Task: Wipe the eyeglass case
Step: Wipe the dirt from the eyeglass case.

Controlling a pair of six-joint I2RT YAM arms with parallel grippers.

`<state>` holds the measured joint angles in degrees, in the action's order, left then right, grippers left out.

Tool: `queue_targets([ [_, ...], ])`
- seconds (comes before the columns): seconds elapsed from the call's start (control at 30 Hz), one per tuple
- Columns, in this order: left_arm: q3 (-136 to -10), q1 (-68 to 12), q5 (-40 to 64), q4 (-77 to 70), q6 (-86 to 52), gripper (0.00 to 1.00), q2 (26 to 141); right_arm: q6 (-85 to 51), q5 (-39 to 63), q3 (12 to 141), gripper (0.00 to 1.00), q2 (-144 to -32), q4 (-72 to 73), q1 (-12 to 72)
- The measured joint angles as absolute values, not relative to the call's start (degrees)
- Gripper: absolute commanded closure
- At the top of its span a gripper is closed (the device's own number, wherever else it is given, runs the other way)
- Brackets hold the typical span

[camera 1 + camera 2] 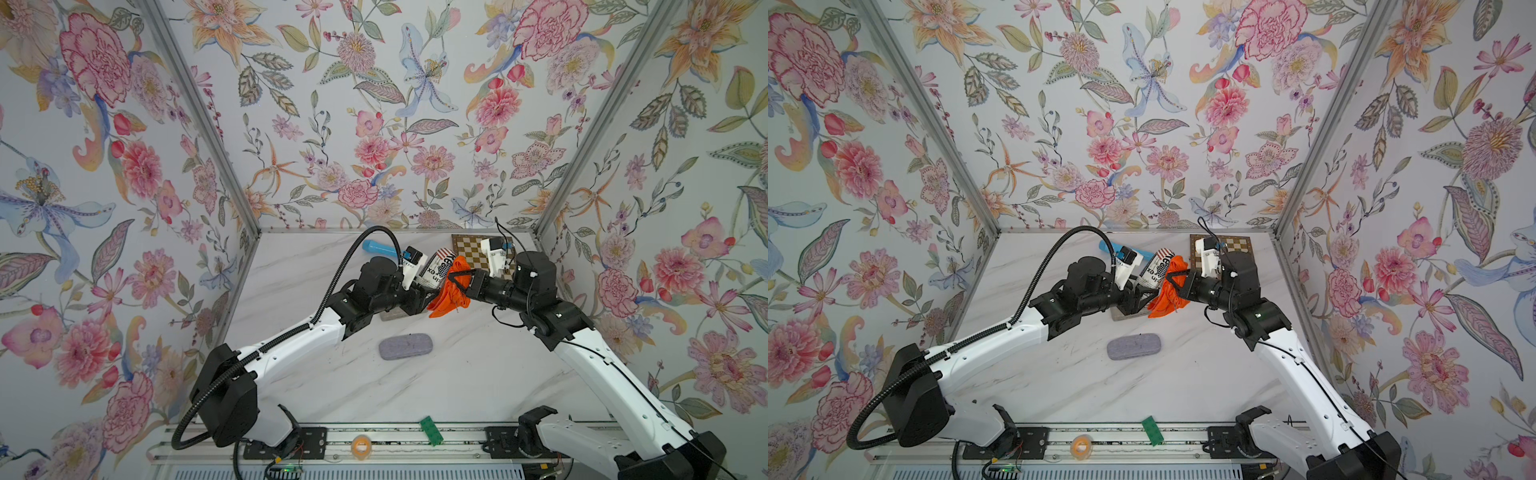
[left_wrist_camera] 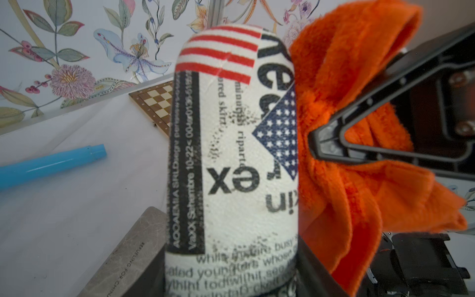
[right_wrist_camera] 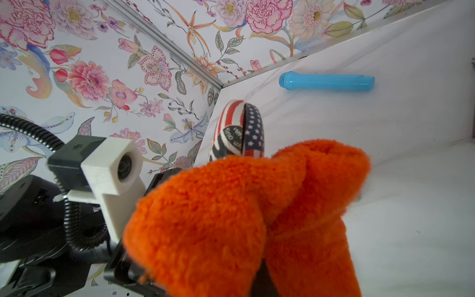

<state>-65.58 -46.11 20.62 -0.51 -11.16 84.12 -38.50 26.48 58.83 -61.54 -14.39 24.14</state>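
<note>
The left end effector [image 1: 426,296] is clamped shut on the lower end of the printed case [image 1: 436,268], holding it raised above the surface [image 1: 415,386] near the back, its free end tilted up towards the rear wall. The case is white with black text and a stars-and-stripes flag print. The right end effector [image 1: 455,280] faces it from the opposite side, closed tight on a bunched orange cloth [image 1: 451,295]. In the left wrist view the cloth presses against the flag side of the case, with a black fingertip [image 2: 317,144] of the right end effector just beside the case. A second, grey case [image 1: 406,345] lies flat on the surface, nearer the front than both end effectors and apart from them. Under the left end effector lies a grey book [image 1: 392,316]. A blue tube [image 1: 378,248] and a chessboard [image 1: 469,249] lie along the back edge. A green brick [image 1: 431,431] and an orange tape roll [image 1: 360,446] sit on the front rail.
</note>
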Motion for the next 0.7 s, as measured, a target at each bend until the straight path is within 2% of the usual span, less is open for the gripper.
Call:
queue_targets([
  [0.3, -66.63, -46.04, 22.85, -2.13, -12.58, 0.68, 84.86, -36.23, 34.46, 64.51, 1.0, -64.16, -17.52, 15.66],
  [0.47, -66.65, -44.95, 22.94, 0.05, -14.94, 0.68, 84.66, -37.63, 28.25, 61.8, 1.0, -63.86, -11.11, 23.11],
  [0.6, -67.11, -44.75, 25.28, 2.66, -14.41, 0.68, 85.43, -37.6, 28.67, 60.62, 1.0, -64.97, -9.91, 31.33],
  [0.7, -67.48, -44.97, 27.09, 3.4, -14.11, 0.68, 85.78, -37.1, 31.57, 61.91, 1.0, -65.71, -11.27, 28.69],
])
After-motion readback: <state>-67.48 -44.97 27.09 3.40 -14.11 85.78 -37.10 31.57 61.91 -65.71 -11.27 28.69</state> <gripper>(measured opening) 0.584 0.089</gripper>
